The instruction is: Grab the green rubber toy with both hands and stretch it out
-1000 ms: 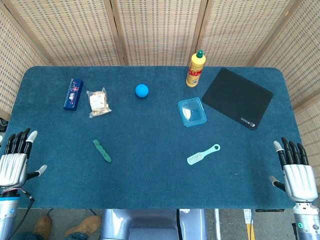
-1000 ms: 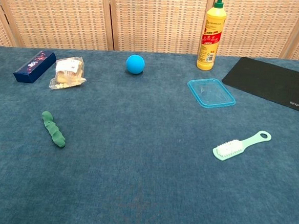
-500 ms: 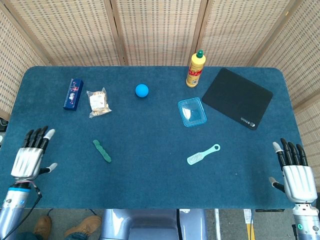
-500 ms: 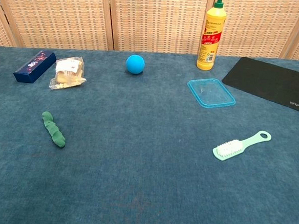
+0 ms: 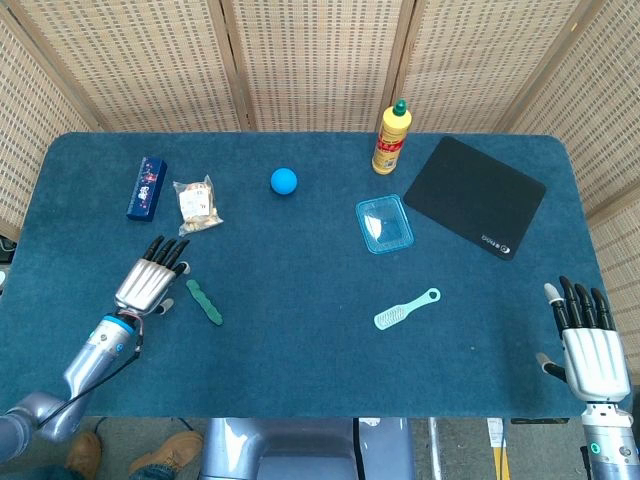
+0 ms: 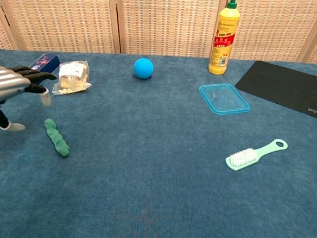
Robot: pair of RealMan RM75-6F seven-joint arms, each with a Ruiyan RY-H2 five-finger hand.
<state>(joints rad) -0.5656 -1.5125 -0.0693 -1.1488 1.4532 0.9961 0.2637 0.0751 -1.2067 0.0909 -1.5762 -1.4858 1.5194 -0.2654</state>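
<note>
Green rubber toy [image 5: 204, 301] lies on the blue table [image 5: 300, 330], near its left front. Just left of it, the left hand [image 5: 148, 283] hovers, fingers spread, holding nothing. At the front right corner, the right hand [image 5: 586, 345] is likewise spread and empty.

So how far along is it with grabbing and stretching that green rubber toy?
Nothing is done yet: the green rubber toy lies untouched and unstretched on the table. In hand: the left hand hovers open just left of the toy, not touching it. The right hand sits open at the table's far right edge, well away. Left to do: grip with both hands, then pull it apart.
</note>
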